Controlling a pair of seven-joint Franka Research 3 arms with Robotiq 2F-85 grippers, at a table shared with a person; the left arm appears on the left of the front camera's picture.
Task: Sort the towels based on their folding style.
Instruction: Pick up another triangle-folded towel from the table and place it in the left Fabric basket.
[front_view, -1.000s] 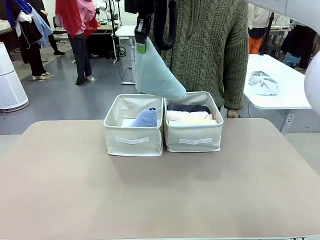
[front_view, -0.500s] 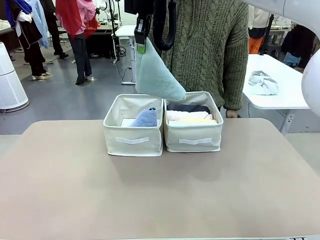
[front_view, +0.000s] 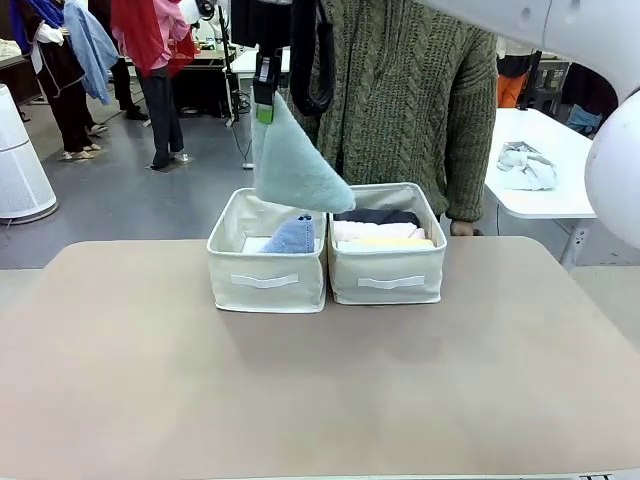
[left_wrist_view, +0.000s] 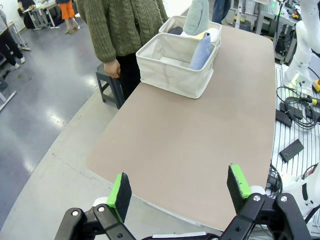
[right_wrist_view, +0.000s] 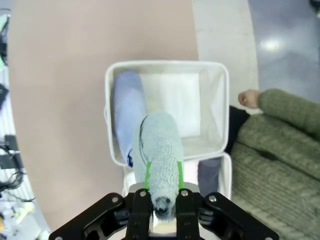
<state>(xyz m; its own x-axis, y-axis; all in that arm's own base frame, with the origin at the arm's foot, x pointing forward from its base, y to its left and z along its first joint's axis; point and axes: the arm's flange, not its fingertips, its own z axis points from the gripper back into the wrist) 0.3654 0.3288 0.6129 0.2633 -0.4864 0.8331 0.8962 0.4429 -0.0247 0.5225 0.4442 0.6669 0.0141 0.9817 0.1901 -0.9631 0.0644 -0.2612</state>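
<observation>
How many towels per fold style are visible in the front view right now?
Cones: 2 (pale teal cone, blue cone)
Rolls: 3 (dark grey roll, pink roll, yellow roll)
Total: 5

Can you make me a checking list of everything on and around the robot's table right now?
Surface: tan table, bare in front of the boxes.
Job's things: pale teal cone towel hangs above the left box; blue cone towel stands in that box; dark grey, pink and yellow rolls lie in the right box.
Clutter: nothing seen on the table.
Grippers: right gripper shut on the teal towel's tip; left gripper open, empty, off the table's edge.
Cables: black cables on the side rack.
Surroundings: person in green sweater behind the boxes; crumpled rag on a white table.
</observation>
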